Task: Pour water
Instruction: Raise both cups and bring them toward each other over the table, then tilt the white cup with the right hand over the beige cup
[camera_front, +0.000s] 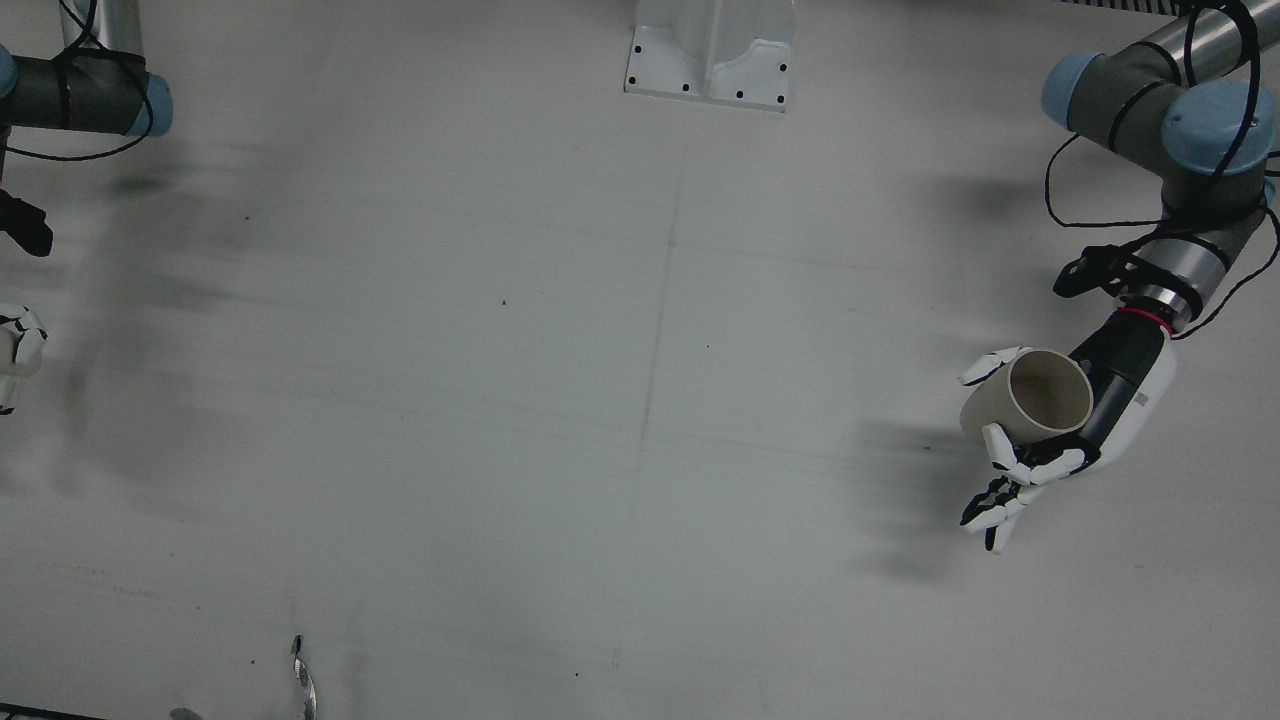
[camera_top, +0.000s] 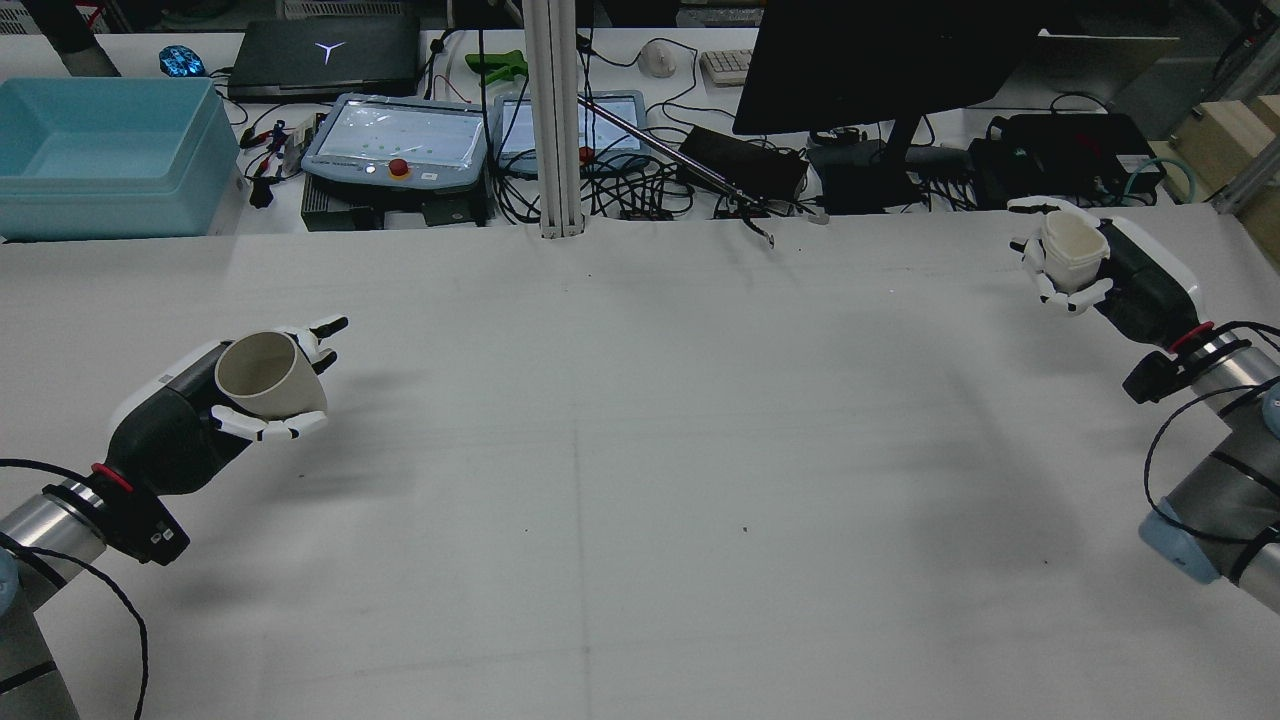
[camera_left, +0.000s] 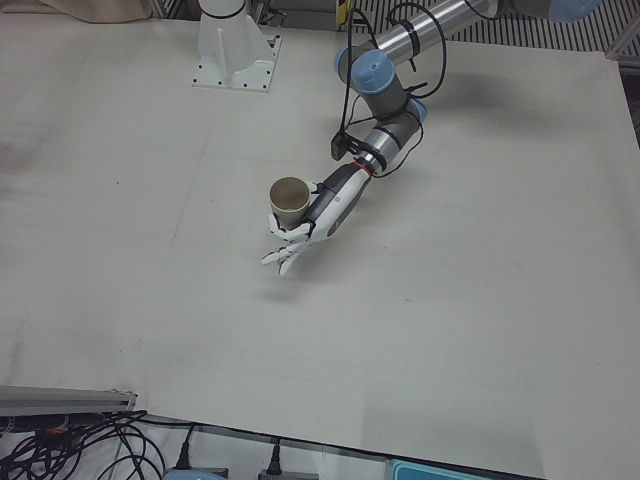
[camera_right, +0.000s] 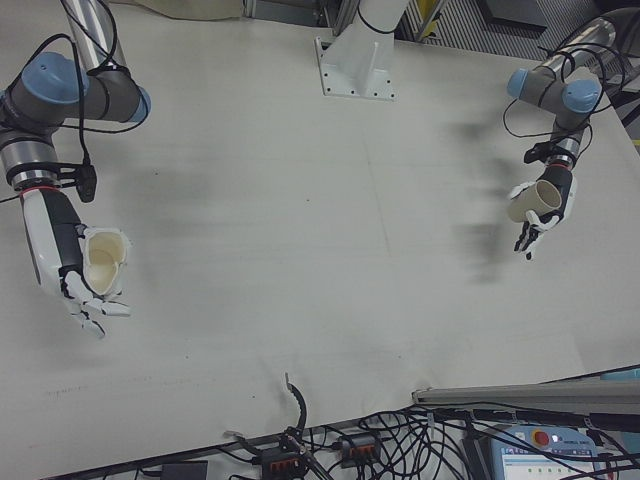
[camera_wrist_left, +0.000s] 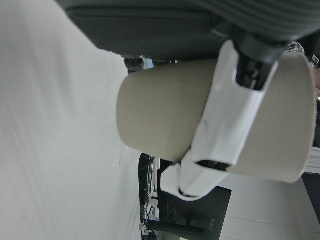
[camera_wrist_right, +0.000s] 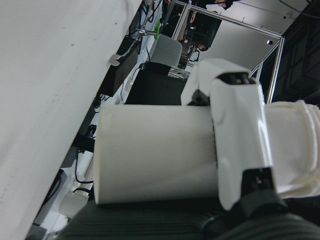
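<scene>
Cups held, pouring not begun — left hand (camera_top: 200, 420) clasps a beige paper cup (camera_top: 268, 375); right hand (camera_top: 1110, 265) clasps a white cup (camera_top: 1072, 250), arms far apart.

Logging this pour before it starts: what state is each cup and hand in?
Beige paper cup: lifted, tilted, looks empty.
White plastic cup: lifted, rim crumpled, contents unclear.
Left hand: shut on the beige cup.
Right hand: shut on the white cup.
</scene>
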